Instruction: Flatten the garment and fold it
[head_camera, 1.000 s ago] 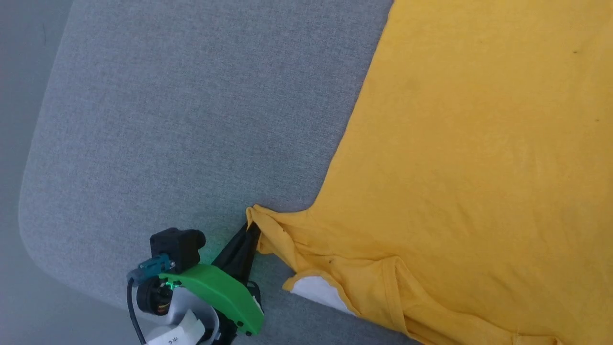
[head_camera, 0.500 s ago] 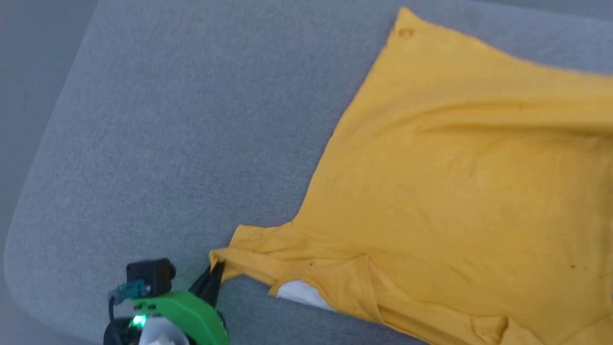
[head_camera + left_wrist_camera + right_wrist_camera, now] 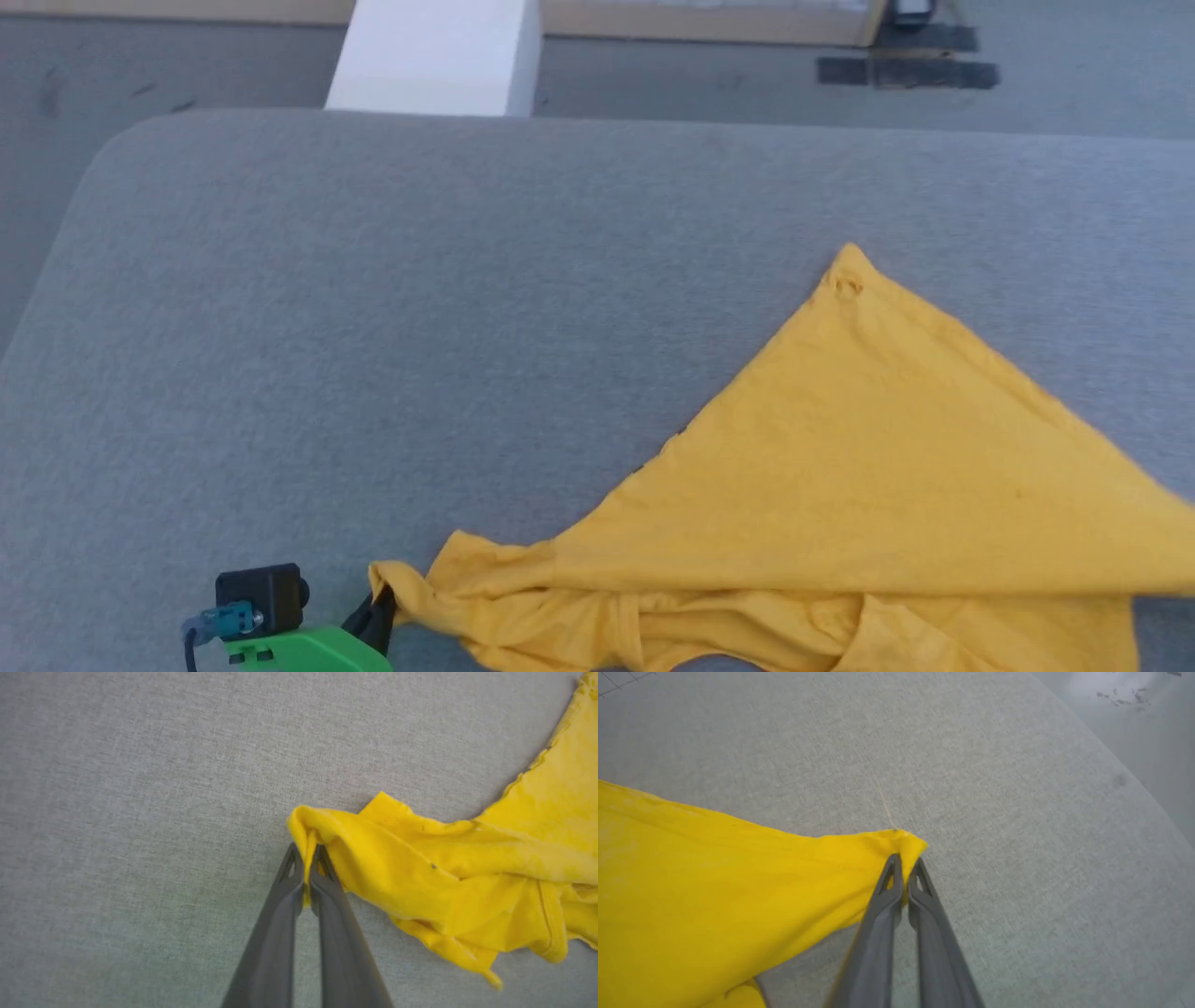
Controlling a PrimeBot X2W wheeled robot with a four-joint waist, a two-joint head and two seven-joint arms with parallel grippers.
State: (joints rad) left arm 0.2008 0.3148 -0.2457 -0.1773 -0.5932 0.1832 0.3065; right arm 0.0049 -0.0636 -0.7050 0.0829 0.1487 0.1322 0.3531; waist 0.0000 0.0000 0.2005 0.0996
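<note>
The left gripper (image 3: 306, 855) is pinched narrow on a bunched yellow fold at the near left end of the T-shirt (image 3: 887, 485), with cloth squeezed between its fingers. The right gripper (image 3: 906, 862) is closed the same way on a pointed corner at the other end, which hangs clear of the grey surface (image 3: 373, 327) with a shadow under it. Between the two holds the near edge runs as a tight, straight ridge. The rest of the shirt slopes away to one far corner lying on the surface, so it reads as a plain yellow triangle on the near right part of the surface. I judge that the arms are stretching the shirt between them to take out slack, which is the flattening half of the task. No fold is made yet, and the crumpled sleeve area by the left gripper is not laid out.

Against a second ago, the head camera has tipped up. The surface's far edge, the floor (image 3: 187, 65), a white block (image 3: 434, 56) and a dark strip (image 3: 906, 73) are now in the picture, so the shirt's lower place in that view is largely the camera's doing. The real differences are in the cloth. Then it lay wide and loose, with a white patch showing beside the sleeve. Now it is taut and narrower, and that patch is out of sight. The left gripper holds the same bunched end.
</note>
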